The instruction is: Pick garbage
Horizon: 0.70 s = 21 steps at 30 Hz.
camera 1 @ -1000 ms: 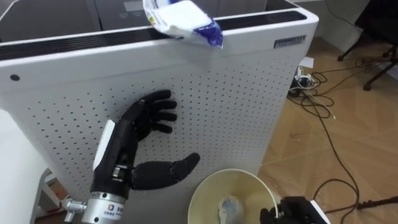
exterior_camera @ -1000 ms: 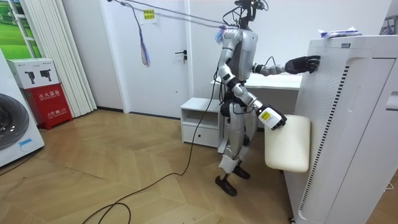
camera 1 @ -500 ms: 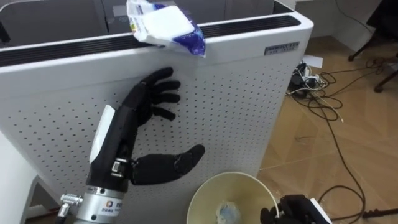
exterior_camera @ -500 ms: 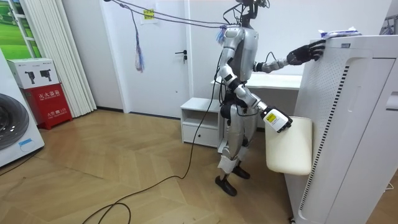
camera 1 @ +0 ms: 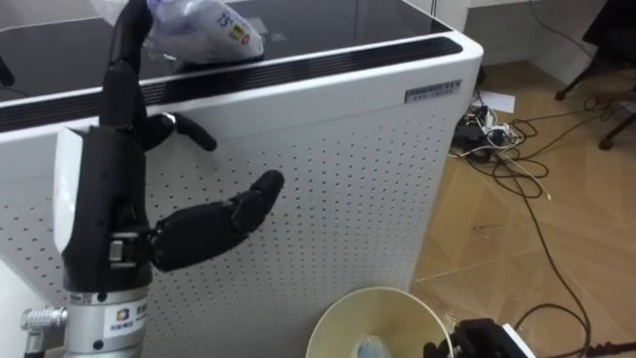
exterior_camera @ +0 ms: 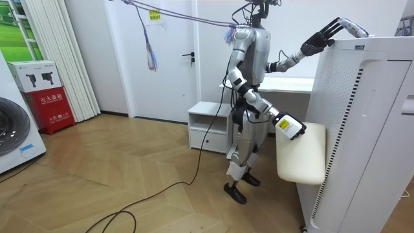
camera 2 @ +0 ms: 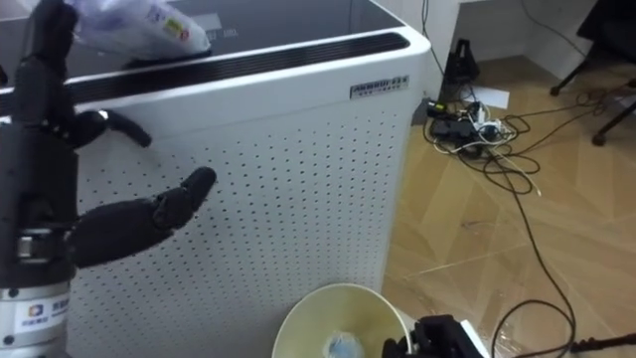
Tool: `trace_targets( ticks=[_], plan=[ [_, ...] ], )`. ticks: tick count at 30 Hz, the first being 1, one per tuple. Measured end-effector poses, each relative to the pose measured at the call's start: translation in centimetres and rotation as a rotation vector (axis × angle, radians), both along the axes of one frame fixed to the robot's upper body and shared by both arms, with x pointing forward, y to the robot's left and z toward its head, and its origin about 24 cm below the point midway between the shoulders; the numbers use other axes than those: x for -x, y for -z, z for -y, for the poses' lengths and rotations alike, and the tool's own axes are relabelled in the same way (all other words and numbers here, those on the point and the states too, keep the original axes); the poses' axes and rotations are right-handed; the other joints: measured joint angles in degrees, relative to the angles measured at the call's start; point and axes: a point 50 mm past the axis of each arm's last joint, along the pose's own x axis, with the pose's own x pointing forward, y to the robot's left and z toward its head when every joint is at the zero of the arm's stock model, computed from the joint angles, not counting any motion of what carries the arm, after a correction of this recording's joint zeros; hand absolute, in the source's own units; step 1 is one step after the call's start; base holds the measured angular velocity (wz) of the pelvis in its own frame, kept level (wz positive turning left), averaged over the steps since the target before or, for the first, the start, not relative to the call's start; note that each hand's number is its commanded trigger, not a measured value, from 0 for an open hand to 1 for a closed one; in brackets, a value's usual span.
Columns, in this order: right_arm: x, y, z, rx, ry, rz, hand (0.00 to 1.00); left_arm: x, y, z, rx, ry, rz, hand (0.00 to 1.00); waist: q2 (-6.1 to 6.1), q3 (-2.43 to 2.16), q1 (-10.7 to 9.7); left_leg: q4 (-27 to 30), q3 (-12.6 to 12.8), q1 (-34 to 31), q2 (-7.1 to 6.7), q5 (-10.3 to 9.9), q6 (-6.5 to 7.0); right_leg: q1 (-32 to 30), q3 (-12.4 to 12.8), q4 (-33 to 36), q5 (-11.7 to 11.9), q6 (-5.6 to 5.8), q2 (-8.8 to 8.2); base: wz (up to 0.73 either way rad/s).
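Stance: we see the robot standing close against a tall white perforated unit (camera 1: 338,189) on a wooden floor (camera 1: 566,229); a low white cabinet (exterior_camera: 208,126) is behind it.
Garbage: 1 crumpled white-and-blue wrapper (camera 1: 204,35) lies on the unit's dark top, at the far left, by the near edge.
Left hand (camera 1: 111,189): raised up the unit's side. One finger is bent, the others reach up, thumb out to the right. The tips reach the wrapper's left end, nothing gripped.
Contact: we read the fingertips as touching the wrapper in the room view, with no closing round it.
Right hand (camera 1: 479,338): low on the near right, at the rim of a cream bin (camera 1: 397,306); it grips the rim.
Bin: held off the floor, just beside the unit's side, mouth facing up toward the head.
Bin contents: 1 small pale scrap (camera 1: 371,348) at the bottom.
Other: loose cables (camera 1: 502,149) lie on the floor at the far right.
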Motion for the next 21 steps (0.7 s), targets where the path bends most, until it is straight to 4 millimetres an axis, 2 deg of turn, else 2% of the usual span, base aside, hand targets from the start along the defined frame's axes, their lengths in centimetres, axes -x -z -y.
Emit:
trace_targets(
  ticks=[5, 8, 15, 21],
  plan=[
    [0.1, 0.0, -0.1, 0.003, 0.006, 0.003, 1.00, 0.3, 1.2, -0.2, 0.002, 0.000, -0.045, 0.00, -0.20, 0.10, 0.46, -0.88, 0.05, 0.70, 0.01, 0.17, -0.21, 0.29, 0.08, -0.05, -0.09, -0.03, 0.02, -0.01],
    [0.1, 0.0, -0.2, 0.000, 0.008, 0.001, 1.00, 0.5, 1.9, -0.4, -0.007, -0.002, -0.074, 0.00, -0.72, 0.37, 0.48, -0.86, -0.08, 0.52, 0.02, 0.31, -0.41, 0.06, 0.04, -0.06, -0.11, -0.11, 0.16, 0.01],
    [-0.1, -0.2, 0.0, 0.022, 0.003, 0.001, 1.00, 0.2, 2.4, -0.5, -0.001, -0.001, -0.088, 0.00, -0.65, -0.01, 0.53, -0.75, 0.01, 0.66, 0.07, 0.36, -0.41, 0.27, 0.01, -0.02, -0.03, -0.22, 0.15, 0.00],
    [-0.1, -0.2, 0.2, 0.020, 0.004, 0.002, 1.00, 0.2, 2.5, -0.6, -0.007, -0.011, -0.090, 0.00, -0.65, -0.04, 0.49, -0.92, 0.04, 0.67, 0.11, 0.42, -0.47, 0.03, 0.16, -0.11, -0.03, -0.22, 0.15, 0.00]
  ],
)
